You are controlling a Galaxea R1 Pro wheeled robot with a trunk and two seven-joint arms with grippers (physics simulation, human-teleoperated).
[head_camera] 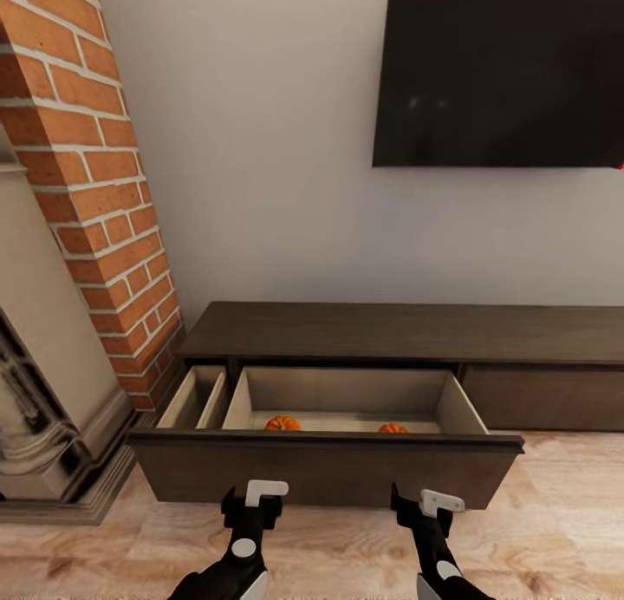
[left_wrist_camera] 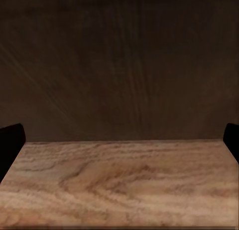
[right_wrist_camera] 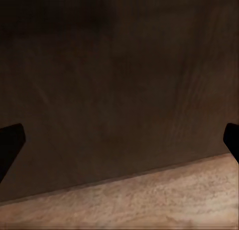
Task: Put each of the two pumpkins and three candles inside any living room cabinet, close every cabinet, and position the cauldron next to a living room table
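Living room, in front of the cabinet (head_camera: 381, 331): I have the robot squared up to the long low dark unit beneath the wall-mounted television (head_camera: 498, 71), its wide drawer (head_camera: 325, 466) pulled fully out toward me and a narrower pale compartment (head_camera: 198, 396) standing open just to its left. Two pumpkins (head_camera: 282, 423) lie on the pale drawer floor, one left of centre and the other (head_camera: 393, 427) right of centre, well apart, only their tops clearing the drawer front. No candles are visible from here, though the front could hide anything lying low behind it. My left end effector (head_camera: 254, 505) and right end effector (head_camera: 422, 506) both sit low and close to the dark drawer front, each roughly below one pumpkin; in both wrist views the fingertips stand at opposite margins with the flat brown panel between them, so I read both as spread wide and holding nothing. The drawer's long axis runs left to right across me, and its travel is straight away from me into the unit, so a push from both arms looks the natural way to close it, should that be the step in hand. The wooden floor (head_camera: 555, 522) around the arms is open; the brick column (head_camera: 95, 184) and carved fireplace (head_camera: 39, 383) crowd the left side.
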